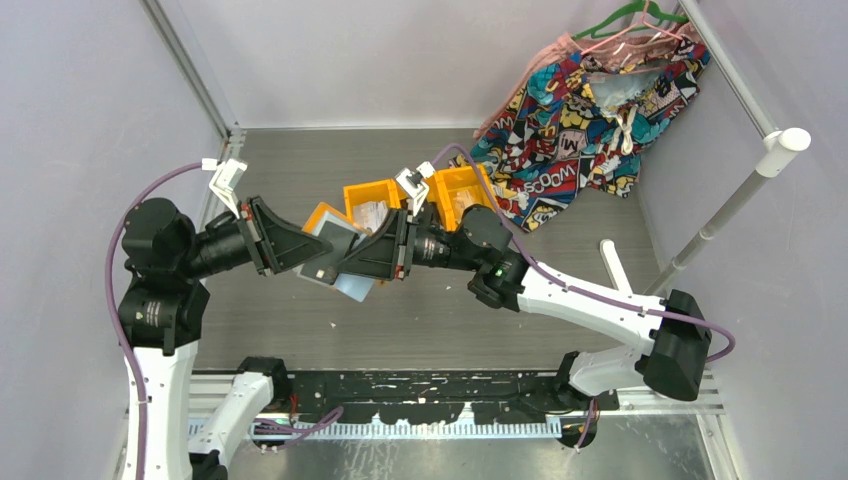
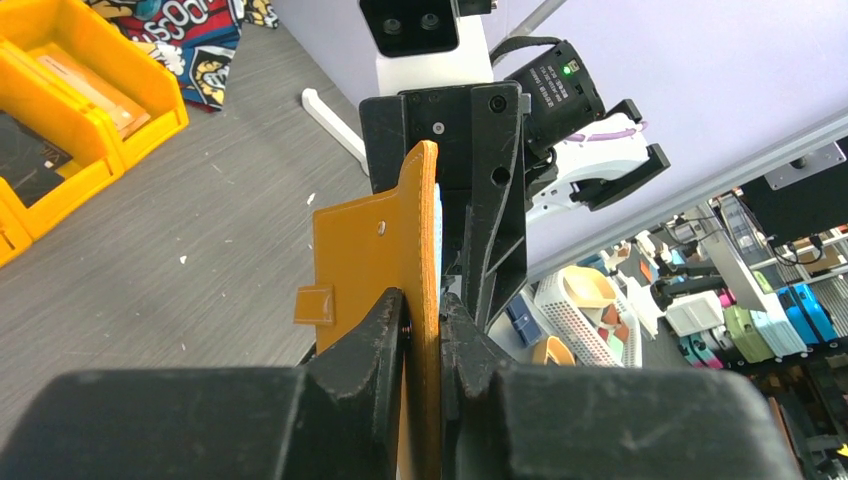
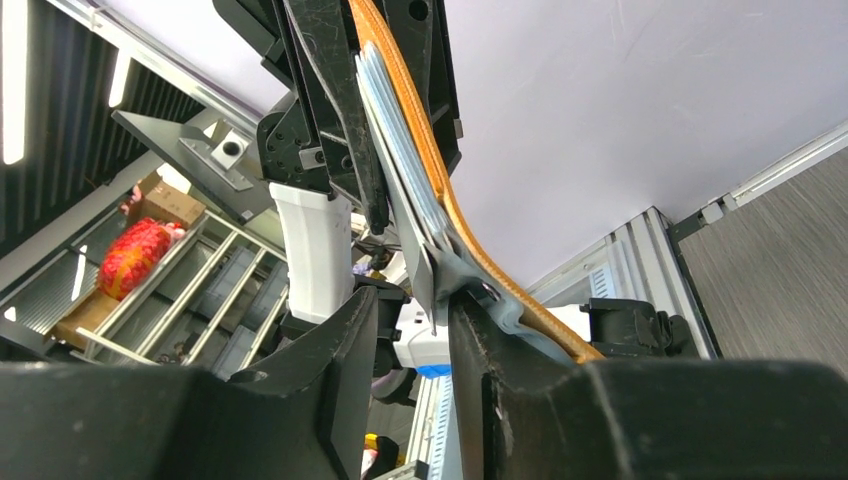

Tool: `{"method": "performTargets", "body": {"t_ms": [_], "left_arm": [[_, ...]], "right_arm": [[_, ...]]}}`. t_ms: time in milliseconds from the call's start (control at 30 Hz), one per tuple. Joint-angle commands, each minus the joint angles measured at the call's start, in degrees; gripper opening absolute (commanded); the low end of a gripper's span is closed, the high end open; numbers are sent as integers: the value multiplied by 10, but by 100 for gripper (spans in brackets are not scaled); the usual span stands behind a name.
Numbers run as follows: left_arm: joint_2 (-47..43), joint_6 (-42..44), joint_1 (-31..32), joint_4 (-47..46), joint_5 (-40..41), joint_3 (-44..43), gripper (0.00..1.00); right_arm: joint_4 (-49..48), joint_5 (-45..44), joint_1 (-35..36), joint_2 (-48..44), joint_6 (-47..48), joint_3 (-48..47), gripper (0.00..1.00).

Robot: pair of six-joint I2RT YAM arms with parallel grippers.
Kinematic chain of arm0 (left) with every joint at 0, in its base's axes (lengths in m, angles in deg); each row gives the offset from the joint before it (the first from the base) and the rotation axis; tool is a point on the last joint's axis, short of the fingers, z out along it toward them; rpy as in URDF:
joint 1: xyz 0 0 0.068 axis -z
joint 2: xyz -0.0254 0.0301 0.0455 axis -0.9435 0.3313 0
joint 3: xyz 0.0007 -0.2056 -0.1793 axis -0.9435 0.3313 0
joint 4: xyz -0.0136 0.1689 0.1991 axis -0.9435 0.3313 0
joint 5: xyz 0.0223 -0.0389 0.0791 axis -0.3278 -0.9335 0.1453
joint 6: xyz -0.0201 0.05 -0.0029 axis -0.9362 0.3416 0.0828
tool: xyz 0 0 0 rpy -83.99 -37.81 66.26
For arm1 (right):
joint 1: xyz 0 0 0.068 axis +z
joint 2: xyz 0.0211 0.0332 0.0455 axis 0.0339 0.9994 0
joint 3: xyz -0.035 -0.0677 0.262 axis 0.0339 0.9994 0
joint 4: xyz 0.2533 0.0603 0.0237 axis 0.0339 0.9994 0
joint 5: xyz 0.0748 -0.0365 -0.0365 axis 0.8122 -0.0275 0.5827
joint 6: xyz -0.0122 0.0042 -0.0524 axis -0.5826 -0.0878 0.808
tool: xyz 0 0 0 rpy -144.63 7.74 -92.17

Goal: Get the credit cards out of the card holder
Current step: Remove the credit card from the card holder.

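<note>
base rail [image 1: 440, 385], grey tabletop [image 1: 420, 320], card holder [image 1: 325, 215] aloft, orange bins [image 1: 460, 185], lilac walls [image 1: 90, 90]

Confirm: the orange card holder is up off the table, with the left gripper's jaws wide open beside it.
Wrong on the jaws: the left gripper is clamped on the cover of the card holder, as the left wrist view shows. The holder is off the table.

Pale lilac walls [image 1: 90, 100], grey tabletop [image 1: 300, 180]; shelving [image 3: 150, 290] beyond, seemingly cluttered.
</note>
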State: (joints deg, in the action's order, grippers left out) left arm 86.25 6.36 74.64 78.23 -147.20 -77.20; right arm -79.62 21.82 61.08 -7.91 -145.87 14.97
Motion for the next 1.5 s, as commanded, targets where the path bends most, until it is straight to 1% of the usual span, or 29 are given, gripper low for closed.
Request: {"method": "performTargets", "body": {"t_ms": [0, 133, 200, 333, 467, 533, 633, 700, 933, 1133, 1267, 1333, 1400, 1467], "left_arm": [[-10, 3, 9, 64, -39, 8, 1], [-12, 3, 9, 66, -34, 1, 0], [-13, 5, 10, 68, -35, 2, 1], [-11, 7, 9, 74, -39, -2, 6], [-6, 8, 9, 81, -38, -10, 7], [-4, 7, 9, 81, -43, -13, 10], [-1, -4, 10, 72, -67, -8, 12], [-1, -18, 9, 59, -86, -1, 13], [-4, -34, 9, 42, -122, 18, 17], [3, -38, 9, 33, -125, 21, 10], [3, -38, 3, 32, -135, 18, 14], [3, -38, 1, 32, -134, 18, 14], [2, -38, -1, 32, -124, 16, 11], [-1, -33, -2, 34, -117, 14, 12]], "right_arm": [[-109, -58, -2, -32, 11, -35, 37], [-97, -68, -2, -39, 20, -30, 35], [-93, -75, -2, -44, 28, -28, 30], [-89, -78, -3, -50, 32, -31, 22], [-77, -74, -3, -56, 33, -32, 14], [-74, -74, -2, -61, 33, -26, 10], [-67, -70, -3, -65, 34, -19, 5], [-59, -70, -3, -66, 33, -18, 3], [-42, -56, -3, -55, 37, -28, 1], [-23, -40, -4, -48, 39, -41, 1], [3, -42, -9, -68, 54, -31, 1], [17, -44, -14, -81, 59, -24, 1], [25, -48, -17, -91, 63, -16, 1], [36, -49, -19, -99, 66, -10, 1]]}}
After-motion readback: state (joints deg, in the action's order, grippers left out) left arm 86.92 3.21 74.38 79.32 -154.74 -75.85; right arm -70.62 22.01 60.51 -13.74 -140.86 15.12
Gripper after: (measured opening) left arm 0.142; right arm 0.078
